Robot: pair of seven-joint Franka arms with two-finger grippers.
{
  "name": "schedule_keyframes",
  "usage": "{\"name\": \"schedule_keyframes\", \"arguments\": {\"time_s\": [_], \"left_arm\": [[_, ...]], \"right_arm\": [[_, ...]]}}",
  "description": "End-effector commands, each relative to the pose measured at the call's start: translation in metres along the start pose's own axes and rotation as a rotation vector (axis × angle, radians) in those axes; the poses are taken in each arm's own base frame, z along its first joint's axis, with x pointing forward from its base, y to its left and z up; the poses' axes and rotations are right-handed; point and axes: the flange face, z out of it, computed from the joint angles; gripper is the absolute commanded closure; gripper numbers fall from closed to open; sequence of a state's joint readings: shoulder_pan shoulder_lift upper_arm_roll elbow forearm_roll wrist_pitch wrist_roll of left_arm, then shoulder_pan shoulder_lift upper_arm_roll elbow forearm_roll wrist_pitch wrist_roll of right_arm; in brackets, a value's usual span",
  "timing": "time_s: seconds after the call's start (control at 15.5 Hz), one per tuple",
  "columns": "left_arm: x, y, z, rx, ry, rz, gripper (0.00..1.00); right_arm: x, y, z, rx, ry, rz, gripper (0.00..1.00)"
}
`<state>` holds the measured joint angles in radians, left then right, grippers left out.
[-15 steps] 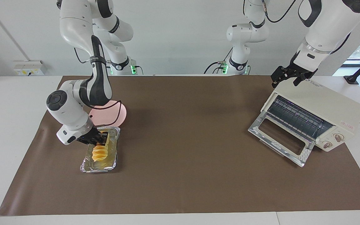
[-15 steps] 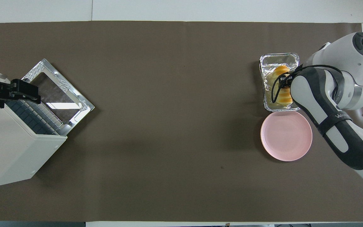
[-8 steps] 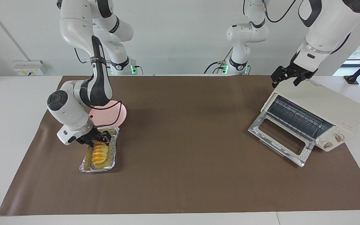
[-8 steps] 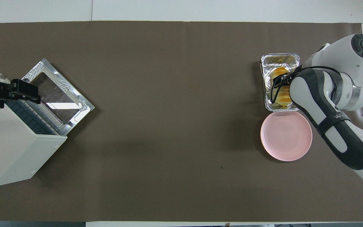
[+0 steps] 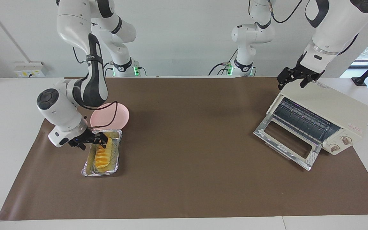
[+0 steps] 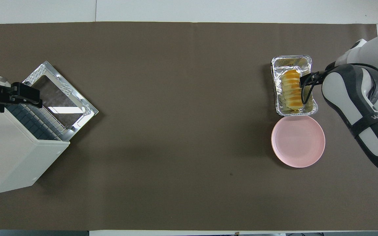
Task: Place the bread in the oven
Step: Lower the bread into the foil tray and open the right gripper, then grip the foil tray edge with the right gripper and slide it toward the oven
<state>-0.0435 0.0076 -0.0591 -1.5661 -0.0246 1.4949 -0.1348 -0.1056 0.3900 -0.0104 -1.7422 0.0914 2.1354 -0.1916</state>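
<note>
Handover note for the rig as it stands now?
Right gripper: open, at the foil tray, holding nothing.
Left gripper: open, over the oven top; arm waits.
Bread: lying in the foil tray, beside the pink plate.
Done: oven door is down, rack exposed.
Left: carry the bread to the oven.

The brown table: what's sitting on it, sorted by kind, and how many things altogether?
Bread: 1, lying in the foil tray
Foil tray: 1
Pink plate: 1, next to the tray, nearer to the robots
Oven: 1, door dropped open, at the left arm's end of the table
Total: 4
</note>
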Motion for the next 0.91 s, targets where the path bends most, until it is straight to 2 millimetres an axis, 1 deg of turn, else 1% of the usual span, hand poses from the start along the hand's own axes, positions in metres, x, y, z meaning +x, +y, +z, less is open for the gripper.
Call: {"name": "schedule_keyframes", "arguments": {"time_s": [0.0, 0.26, 0.39, 0.45, 0.52, 0.58, 0.65, 0.71, 0.84], "left_arm": [[-0.006, -0.003, -0.002, 0.004, 0.001, 0.001, 0.00], [-0.006, -0.003, -0.002, 0.005, 0.001, 0.001, 0.00], [-0.006, -0.003, -0.002, 0.004, 0.001, 0.001, 0.00], [-0.006, -0.003, -0.002, 0.004, 0.003, 0.001, 0.00], [-0.006, -0.003, -0.002, 0.004, 0.001, 0.001, 0.00], [-0.006, -0.003, -0.002, 0.004, 0.001, 0.001, 0.00], [-0.006, -0.003, -0.002, 0.004, 0.001, 0.001, 0.00], [-0.006, -0.003, -0.002, 0.004, 0.001, 0.001, 0.00], [-0.006, -0.003, -0.002, 0.004, 0.001, 0.001, 0.00]], "right_arm": [[-0.008, 0.014, 0.011, 0.005, -0.002, 0.000, 0.00], [-0.013, 0.014, 0.026, -0.002, 0.017, 0.001, 0.00], [-0.019, 0.015, 0.038, -0.004, 0.024, 0.000, 0.00], [-0.020, 0.015, 0.039, -0.005, 0.026, -0.007, 0.01], [-0.020, 0.014, 0.039, -0.001, 0.025, -0.004, 0.05], [-0.022, 0.014, 0.040, 0.000, 0.022, -0.003, 0.14], [-0.023, 0.013, 0.042, 0.001, 0.021, -0.006, 0.27], [-0.023, 0.014, 0.041, 0.000, 0.022, -0.004, 0.38], [-0.023, 0.013, 0.041, 0.000, 0.022, -0.004, 0.71]]}}
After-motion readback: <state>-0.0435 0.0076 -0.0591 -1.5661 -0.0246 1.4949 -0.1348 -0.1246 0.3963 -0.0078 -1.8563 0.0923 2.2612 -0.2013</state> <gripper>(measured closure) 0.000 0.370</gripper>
